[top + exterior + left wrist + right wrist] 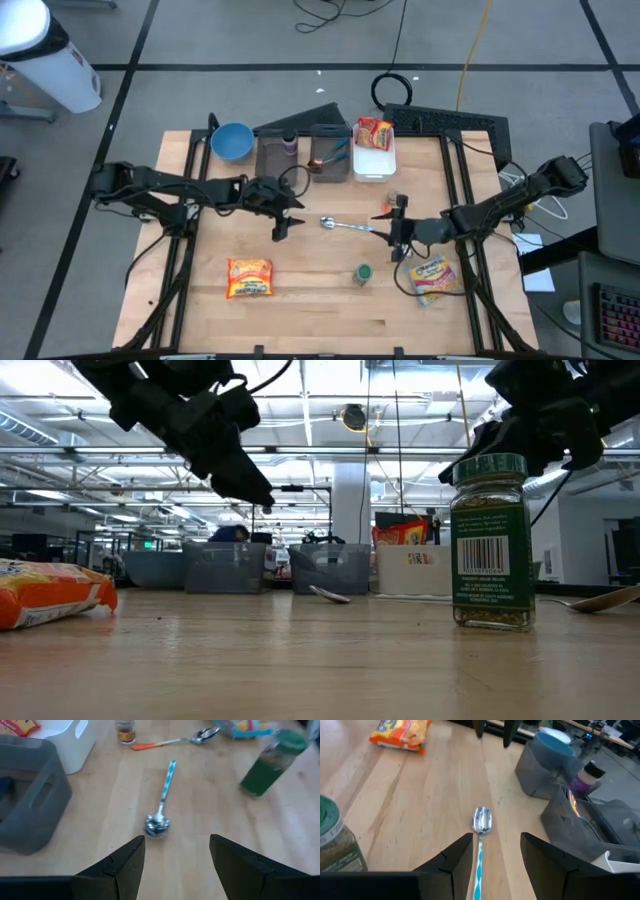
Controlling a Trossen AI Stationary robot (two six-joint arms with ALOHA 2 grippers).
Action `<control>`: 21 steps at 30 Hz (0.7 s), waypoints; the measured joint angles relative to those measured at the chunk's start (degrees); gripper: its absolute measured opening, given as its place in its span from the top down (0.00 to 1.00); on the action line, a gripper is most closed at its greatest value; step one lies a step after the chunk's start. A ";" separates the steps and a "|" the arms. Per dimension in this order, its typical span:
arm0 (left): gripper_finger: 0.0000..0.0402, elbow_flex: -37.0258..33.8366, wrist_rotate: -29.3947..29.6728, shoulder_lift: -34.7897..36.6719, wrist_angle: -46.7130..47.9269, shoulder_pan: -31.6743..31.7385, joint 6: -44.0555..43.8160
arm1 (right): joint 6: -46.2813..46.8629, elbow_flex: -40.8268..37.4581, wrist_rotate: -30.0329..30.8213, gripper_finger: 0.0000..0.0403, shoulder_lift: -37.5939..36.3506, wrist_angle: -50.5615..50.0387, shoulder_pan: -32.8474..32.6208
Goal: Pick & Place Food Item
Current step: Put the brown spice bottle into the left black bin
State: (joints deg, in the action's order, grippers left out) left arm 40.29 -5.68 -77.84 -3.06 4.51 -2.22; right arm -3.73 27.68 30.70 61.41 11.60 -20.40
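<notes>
Very little readable text is found. On the green-lidded spice jar [491,542], at the right of the low view, a white barcode panel is seen on the dark green label, with small digits beneath it that cannot be made out; the remaining print on the label is too small to be read. Printed lettering is carried by the orange food packet [249,277] at the lower left of the high view, and by the red packet [374,132] in the white bin [371,164] at the upper centre, but no word can be deciphered on either.
</notes>
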 joint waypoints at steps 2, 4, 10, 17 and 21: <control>0.42 1.60 0.96 -1.46 2.37 -0.13 1.97 | 0.07 0.01 0.96 0.61 -0.02 0.61 0.09; 0.42 3.81 2.08 -3.36 4.52 -0.45 4.66 | 0.24 0.02 2.60 0.61 -0.02 0.62 0.11; 0.42 10.39 5.78 -8.84 11.17 -1.69 11.72 | 0.78 0.02 6.86 0.62 -1.79 0.06 0.11; 0.42 13.69 5.71 -10.80 10.74 -2.44 12.63 | 10.63 0.02 15.62 0.62 -11.28 -13.33 1.94; 0.42 13.74 2.79 -10.24 9.95 -2.29 12.17 | 17.36 0.00 14.12 0.61 -14.32 -22.08 5.73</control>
State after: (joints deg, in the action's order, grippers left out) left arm 54.02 -2.89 -88.08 6.89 2.22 9.96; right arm 13.64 27.68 44.82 47.09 -10.48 -14.67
